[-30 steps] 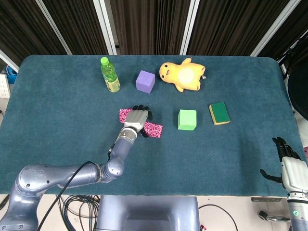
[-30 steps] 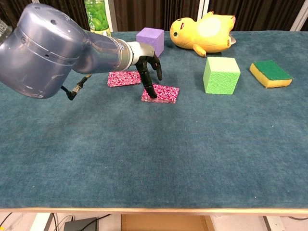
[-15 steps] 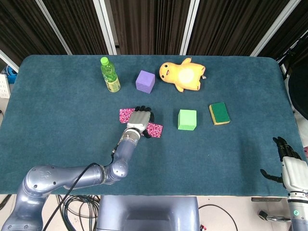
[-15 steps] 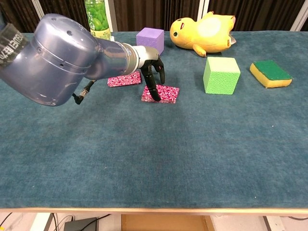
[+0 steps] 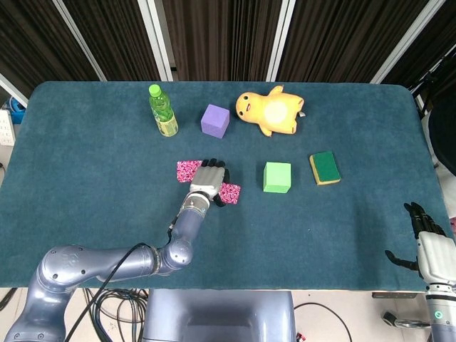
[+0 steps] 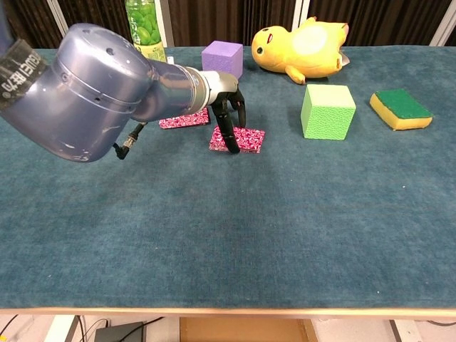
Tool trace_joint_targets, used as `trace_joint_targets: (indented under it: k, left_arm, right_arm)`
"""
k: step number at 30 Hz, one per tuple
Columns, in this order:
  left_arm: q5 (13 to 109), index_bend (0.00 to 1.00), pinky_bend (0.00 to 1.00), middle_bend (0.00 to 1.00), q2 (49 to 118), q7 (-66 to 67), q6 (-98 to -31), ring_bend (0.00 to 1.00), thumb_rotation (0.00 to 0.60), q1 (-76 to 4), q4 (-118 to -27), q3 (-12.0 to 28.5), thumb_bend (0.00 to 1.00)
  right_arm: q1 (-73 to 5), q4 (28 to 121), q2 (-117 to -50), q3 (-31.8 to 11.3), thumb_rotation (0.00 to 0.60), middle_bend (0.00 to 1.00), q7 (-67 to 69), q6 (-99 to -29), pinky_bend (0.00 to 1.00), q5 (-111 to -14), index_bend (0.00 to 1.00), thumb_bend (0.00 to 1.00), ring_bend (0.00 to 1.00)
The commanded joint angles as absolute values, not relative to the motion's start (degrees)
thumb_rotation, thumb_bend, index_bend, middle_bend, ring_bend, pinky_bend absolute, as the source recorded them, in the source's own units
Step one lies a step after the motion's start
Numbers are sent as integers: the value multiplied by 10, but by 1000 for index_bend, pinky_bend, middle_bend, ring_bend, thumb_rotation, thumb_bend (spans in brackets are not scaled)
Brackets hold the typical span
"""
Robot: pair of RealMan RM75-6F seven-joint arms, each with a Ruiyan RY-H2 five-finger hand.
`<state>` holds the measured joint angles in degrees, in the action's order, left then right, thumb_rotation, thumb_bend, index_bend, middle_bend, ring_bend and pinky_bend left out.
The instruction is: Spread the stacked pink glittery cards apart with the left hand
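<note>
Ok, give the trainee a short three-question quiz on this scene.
1. True or false: the two pink cards lie apart on the table.
2. Which hand touches a card? A) left hand B) right hand C) neither
3. Fill in: the cube nearest the bottle is ____ in colour.

Key: 1 true, with a strip of cloth showing between them in the chest view. 2 A, its fingertips press on the card nearer the green cube. 3 purple, the purple cube.
</note>
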<state>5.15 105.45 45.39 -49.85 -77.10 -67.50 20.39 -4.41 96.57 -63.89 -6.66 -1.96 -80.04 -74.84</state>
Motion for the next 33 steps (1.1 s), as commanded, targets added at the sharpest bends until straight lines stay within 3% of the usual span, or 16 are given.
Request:
trace_joint_targets:
  k: [1,17,33]
  left_arm:
    - [50,463,0,175,1056,457,-498,0,600,-771,-672,204,161]
    - [54,460,0,175,1068,462,-503,0,600,-772,-661,210,163]
    - [49,504,0,175,1076,477,-505,0,600,-772,-648,217,265]
  right_arm:
    - [-44,966,-639,-67,600,50,-20,-801,226,-748,77,153,127]
    - [-44,968,-638,-67,600,50,-22,-798,226,-744,77,155,127]
    - [-45,969,-637,-68,600,50,-20,-797,226,-742,77,155,127]
